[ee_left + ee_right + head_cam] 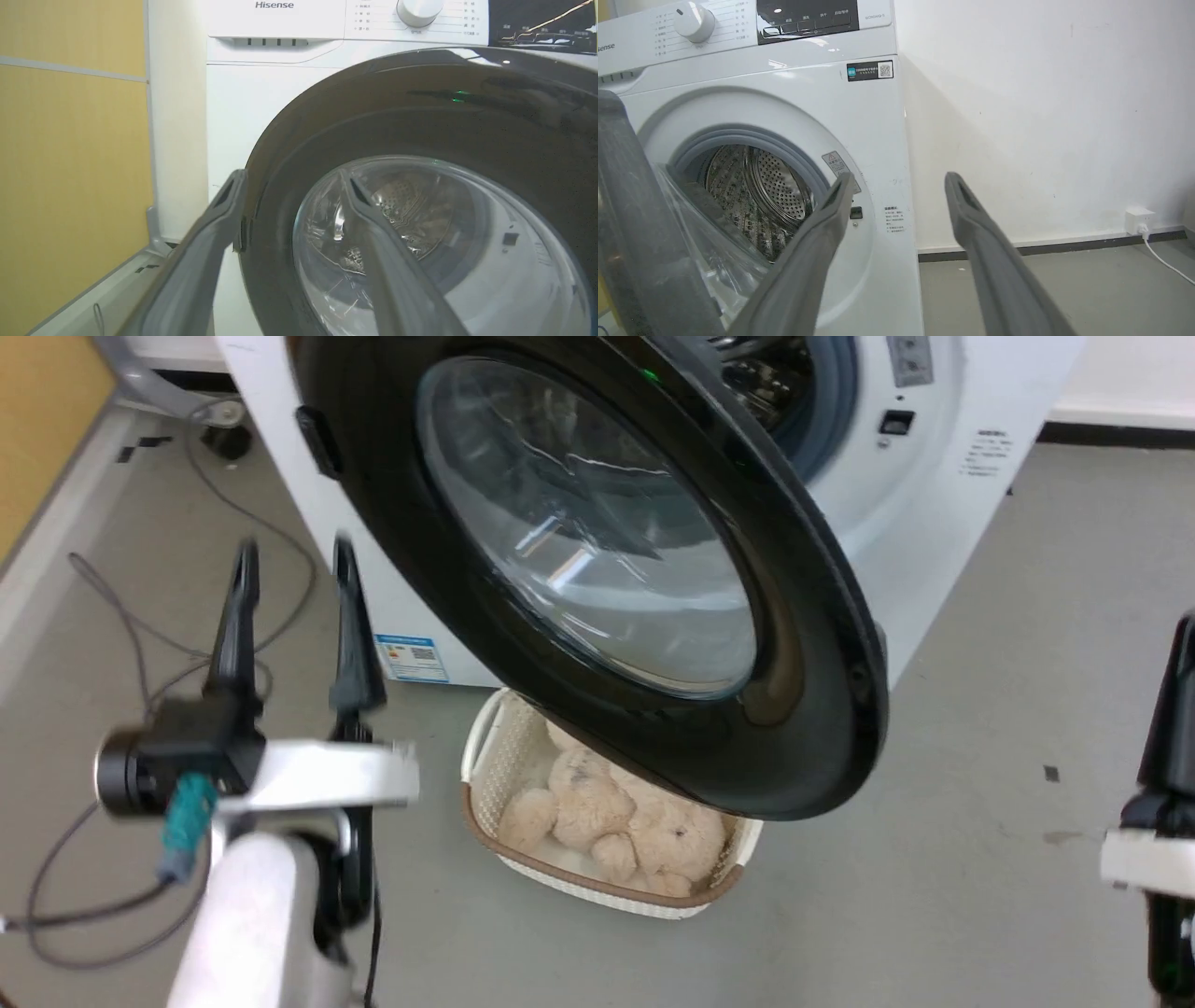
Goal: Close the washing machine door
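The washing machine door [597, 569] stands swung open toward me, its glossy black rim and bulging glass window large in the head view. Behind it is the white washing machine [934, 523] with its grey gasket and steel drum [761, 196]. My left gripper [294, 555] is open at the lower left, its fingers pointing up beside the door's hinge edge, apart from the rim. In the left wrist view the door [420, 140] lies just beyond that gripper [292, 179]. My right gripper [899, 182] is open, empty, to the right of the door, facing the machine's front.
A cream perforated basket [490, 747] holding a beige plush toy [616, 821] sits on the floor under the open door. Cables [121, 616] trail over the grey floor at the left. A yellow panel [70, 163] and white wall flank the machine. A wall plug [1139, 221] sits low right.
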Motion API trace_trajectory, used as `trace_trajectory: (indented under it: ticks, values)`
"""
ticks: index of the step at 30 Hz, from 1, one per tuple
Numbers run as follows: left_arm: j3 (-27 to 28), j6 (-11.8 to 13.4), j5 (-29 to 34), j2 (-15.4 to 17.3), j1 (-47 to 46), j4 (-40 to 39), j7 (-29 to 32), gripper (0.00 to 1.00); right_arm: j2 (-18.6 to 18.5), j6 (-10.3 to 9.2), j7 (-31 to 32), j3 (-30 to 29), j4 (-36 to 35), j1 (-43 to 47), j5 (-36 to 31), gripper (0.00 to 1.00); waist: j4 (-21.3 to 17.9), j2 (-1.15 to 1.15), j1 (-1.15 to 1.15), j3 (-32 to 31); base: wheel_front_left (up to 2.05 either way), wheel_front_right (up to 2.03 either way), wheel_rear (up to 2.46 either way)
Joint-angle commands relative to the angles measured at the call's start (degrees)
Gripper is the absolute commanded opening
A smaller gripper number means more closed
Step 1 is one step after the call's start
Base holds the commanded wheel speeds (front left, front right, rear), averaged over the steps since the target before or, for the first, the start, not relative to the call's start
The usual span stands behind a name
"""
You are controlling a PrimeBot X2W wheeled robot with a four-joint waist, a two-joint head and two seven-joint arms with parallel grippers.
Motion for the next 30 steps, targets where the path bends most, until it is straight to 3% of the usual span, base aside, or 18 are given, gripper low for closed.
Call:
trace_trajectory:
  ticks: [1, 7, 12, 13, 14, 15, 18, 22, 30]
  values:
    - [0.38, 0.43, 0.65, -0.21, 1.55, 0.09, -0.24, 1.00, 0.07, 0.05, -0.25, 0.33, -0.95, -1.35, 0.79, 1.00, 0.62, 0.00, 0.00, -0.26, 0.00, 0.00, 0.00]
    - [1.36, 1.08, 5.16, -0.26, 8.36, 1.46, -0.24, 1.00, 0.07, 0.05, -0.25, 4.37, -7.84, -4.99, 4.12, 1.00, 2.11, 0.00, 0.00, -0.95, 0.00, 0.00, 0.00]
    - [2.65, -0.17, 4.16, -1.26, 12.52, 2.09, -0.24, 1.00, 0.07, 0.05, -0.25, 8.83, -13.09, -7.04, 9.96, 0.96, 3.18, 0.00, 0.00, -1.69, 0.00, 0.00, 0.00]
    - [3.14, -0.38, 3.79, -1.54, 13.05, 2.06, -0.24, 1.00, 0.07, 0.05, -0.25, 9.99, -14.09, -7.34, 11.01, 0.48, 3.35, 0.00, 0.00, -1.79, 0.00, 0.00, 0.00]
    - [3.43, -0.49, 4.08, -1.63, 13.49, 1.98, -0.24, 1.00, 0.07, 0.05, -0.25, 11.19, -15.06, -7.63, 12.21, 0.35, 3.49, 0.00, 0.00, -1.87, 0.00, 0.00, 0.00]
    - [3.60, -0.64, 4.40, -1.73, 13.85, 1.92, -0.24, 1.00, 0.07, 0.05, -0.25, 12.72, -15.99, -7.85, 13.10, 0.03, 3.63, 0.00, 0.00, -1.95, 0.00, 0.00, 0.00]
    - [4.22, -0.93, 4.69, -2.23, 14.40, 1.95, -0.25, 1.00, -0.43, 0.05, -0.25, 17.88, -18.27, -8.30, 13.86, 0.00, 3.92, 0.00, 0.00, -2.09, 0.00, 0.00, 0.00]
    - [4.48, -1.22, 5.62, -2.74, 14.53, 1.22, -0.25, 1.00, -4.19, 0.05, -0.25, 26.01, -19.45, -8.36, 14.55, 0.00, 4.08, 0.00, 0.00, -2.12, 0.00, 0.00, 0.00]
    - [4.74, -1.48, 6.92, -3.39, 14.87, 0.24, -0.25, 1.00, -14.32, 0.05, -0.25, 44.23, -11.85, -7.22, 12.48, 0.00, 3.78, 0.00, 0.00, -1.80, 0.00, 0.00, 0.00]
